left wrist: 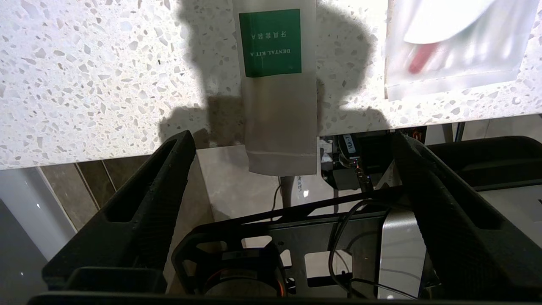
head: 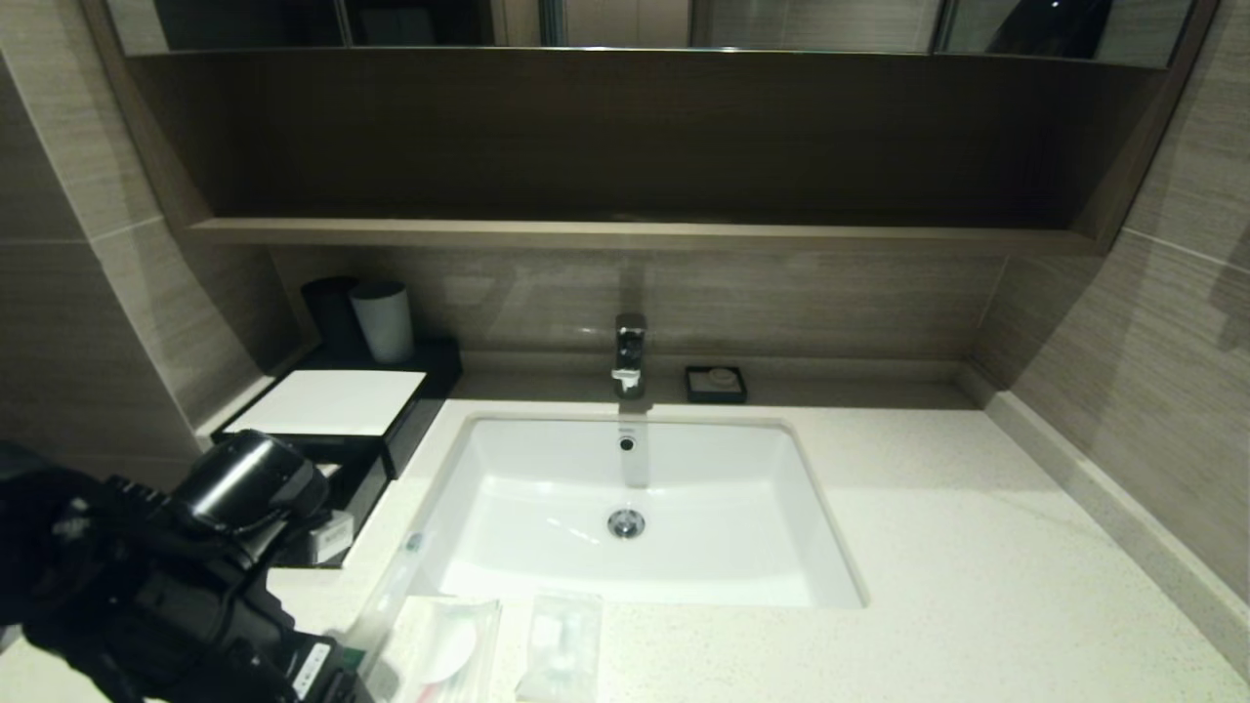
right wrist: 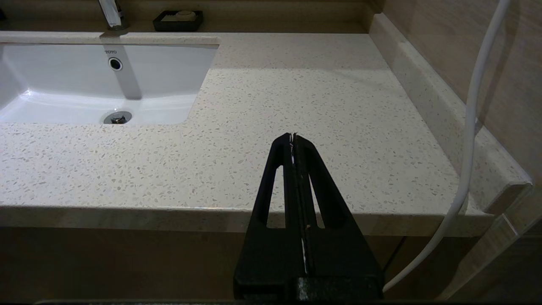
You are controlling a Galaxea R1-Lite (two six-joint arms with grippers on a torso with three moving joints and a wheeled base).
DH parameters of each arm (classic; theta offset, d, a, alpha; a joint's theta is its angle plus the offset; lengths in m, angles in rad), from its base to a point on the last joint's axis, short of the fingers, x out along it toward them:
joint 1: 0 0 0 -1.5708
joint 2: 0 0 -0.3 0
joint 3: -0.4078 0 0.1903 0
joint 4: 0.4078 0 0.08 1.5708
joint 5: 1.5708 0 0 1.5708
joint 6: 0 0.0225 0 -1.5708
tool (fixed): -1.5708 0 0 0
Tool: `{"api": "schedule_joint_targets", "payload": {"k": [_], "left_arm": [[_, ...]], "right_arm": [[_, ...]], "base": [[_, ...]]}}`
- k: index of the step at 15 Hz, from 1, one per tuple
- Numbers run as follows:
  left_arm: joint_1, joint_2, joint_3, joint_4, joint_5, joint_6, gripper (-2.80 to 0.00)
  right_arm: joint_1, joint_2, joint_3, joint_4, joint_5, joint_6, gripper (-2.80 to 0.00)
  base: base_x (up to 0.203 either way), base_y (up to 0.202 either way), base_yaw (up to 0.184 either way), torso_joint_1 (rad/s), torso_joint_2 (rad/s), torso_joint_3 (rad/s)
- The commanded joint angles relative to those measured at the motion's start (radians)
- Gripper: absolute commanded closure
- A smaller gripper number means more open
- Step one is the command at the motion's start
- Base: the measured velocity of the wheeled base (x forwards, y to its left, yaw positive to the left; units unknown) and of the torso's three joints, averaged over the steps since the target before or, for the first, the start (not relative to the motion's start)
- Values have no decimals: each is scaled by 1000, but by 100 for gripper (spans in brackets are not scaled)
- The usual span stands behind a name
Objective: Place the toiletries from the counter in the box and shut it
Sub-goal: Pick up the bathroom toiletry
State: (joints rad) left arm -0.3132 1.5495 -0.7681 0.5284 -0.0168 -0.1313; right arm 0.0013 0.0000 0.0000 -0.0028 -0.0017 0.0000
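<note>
The long thin packet with a green label (left wrist: 275, 84) lies along the left side of the sink (head: 547, 508) on the counter (head: 977, 586), its near end hanging over the counter's front edge. It also shows in the head view (head: 391, 591). My left gripper (left wrist: 293, 137) is open, its fingertips on either side of that overhanging end, not touching it. Two small flat packets (head: 441, 644) (head: 562, 646) lie at the counter's front; one also shows in the left wrist view (left wrist: 453, 42). The black box with a white top (head: 332, 400) stands at the left, its drawer (head: 337, 522) pulled out. My right gripper (right wrist: 293, 136) is shut and empty.
A grey cup (head: 384, 320) and a dark cup (head: 330, 310) stand behind the box. A faucet (head: 630, 351) and a small black dish (head: 715, 384) are at the back. A white cable (right wrist: 470, 127) hangs by the right wall. My left arm (head: 195, 586) hides the counter's front left corner.
</note>
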Motion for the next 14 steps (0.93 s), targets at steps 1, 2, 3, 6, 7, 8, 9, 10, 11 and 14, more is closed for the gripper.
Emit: {"api": "schedule_joint_targets", "payload": {"k": [1,2,3,6,7,8,9,10,11,14], "left_arm": [[0,28,1,-4,0,-3,-280],[0,36,2,-15,0,-11,-280],[0,41,3,-19,0,-17,-280],[0,57,11,-46,0,-19,-280],[3,65,18,-62,0,-21,-280],[6,74,23,-79,0,-25,-280],[8,84,27,-90,0,-31,-280],[9,90,32,-100,0,-33,-280],[8,95,38,-110,0,-33,-280],[9,95,43,-133,0,-33,-280]], "right_arm": [[0,-2,2,0,0,0,0],[2,-2,2,0,0,0,0],[0,-2,2,0,0,0,0],[0,-2,2,0,0,0,0],[0,-2,2,0,0,0,0],[0,-2,2,0,0,0,0],[0,-2,2,0,0,0,0],[0,-2,2,0,0,0,0],[0,-2,2,0,0,0,0],[0,-2,2,0,0,0,0]], "base": [[0,0,0,0,0,0],[0,0,0,0,0,0],[0,0,0,0,0,0],[0,0,0,0,0,0],[0,0,0,0,0,0],[0,0,0,0,0,0],[0,0,0,0,0,0],[0,0,0,0,0,0],[0,0,0,0,0,0],[0,0,0,0,0,0]]}}
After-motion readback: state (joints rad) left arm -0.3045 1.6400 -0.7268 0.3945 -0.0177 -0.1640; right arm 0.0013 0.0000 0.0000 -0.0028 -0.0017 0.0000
